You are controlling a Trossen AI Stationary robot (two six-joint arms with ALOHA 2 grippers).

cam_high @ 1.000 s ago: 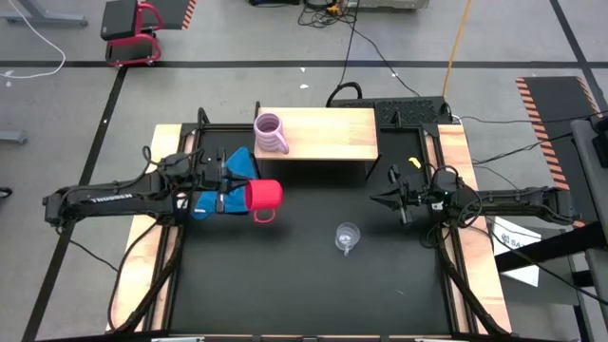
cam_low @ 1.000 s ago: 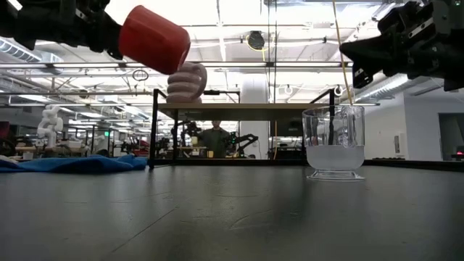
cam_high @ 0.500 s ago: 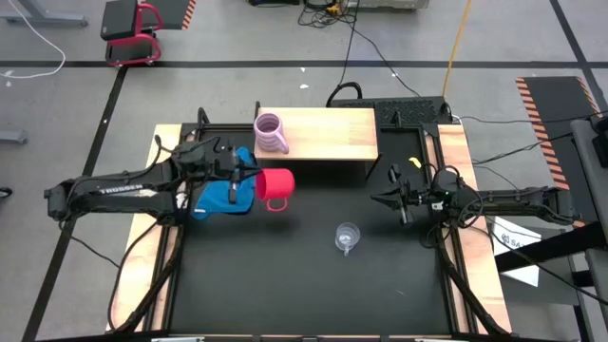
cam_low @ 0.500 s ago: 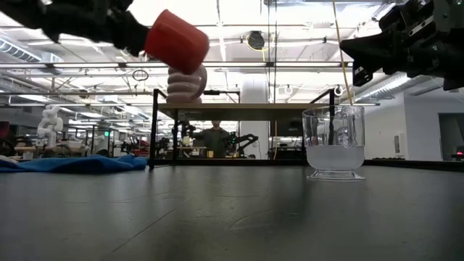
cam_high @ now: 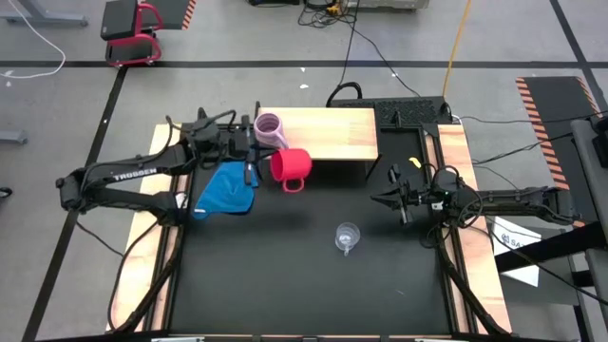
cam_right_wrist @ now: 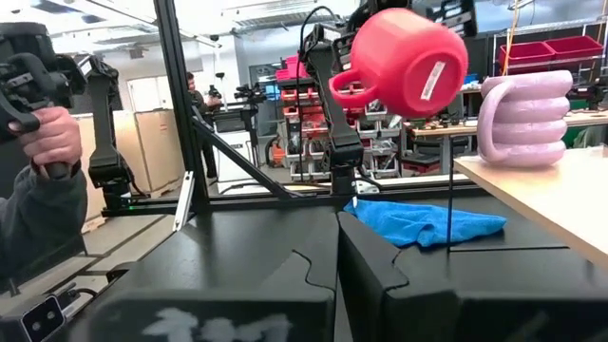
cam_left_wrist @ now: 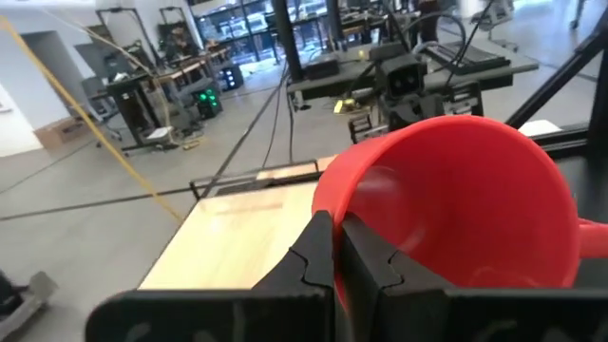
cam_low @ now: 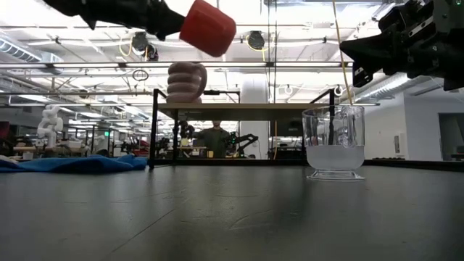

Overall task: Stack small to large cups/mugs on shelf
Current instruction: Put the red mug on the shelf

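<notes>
Looking at the table: a black table (cam_high: 304, 275) fills the middle of the high view, with pale wooden rails along its two sides.
Left arm: it reaches in from the left side, up toward the front left corner of the shelf.
Right arm: it waits low on the right side of the table, well apart from the cups.
Shelf: the light-wood shelf (cam_high: 332, 138) stands at the back of the table on dark legs. In the low view its board (cam_low: 290, 107) sits up above the table top.
Blue cloth: a blue cloth (cam_high: 226, 190) lies on the table just in front of the shelf's left end.
Lilac-pink mug: the biggest cup, the ribbed lilac-pink mug (cam_high: 271, 131), stands on the left end of the shelf. It also shows in the low view (cam_low: 187, 81).
Red mug: the red mug (cam_high: 290, 166) is up in the air, tipped on its side, at the shelf's front edge and just beside the lilac-pink mug. In the low view it hangs higher than the lilac-pink mug (cam_low: 208, 27).
Left gripper: the left gripper (cam_left_wrist: 334, 261) has its fingers squeezed on the rim of the red mug.
Right gripper: the right gripper (cam_high: 394, 202) holds nothing, and its fingers are pressed together.
Glass cup: the smallest, the clear glass cup (cam_high: 347, 236), stands on the table in front of the shelf, near the right gripper but not touching it.
</notes>
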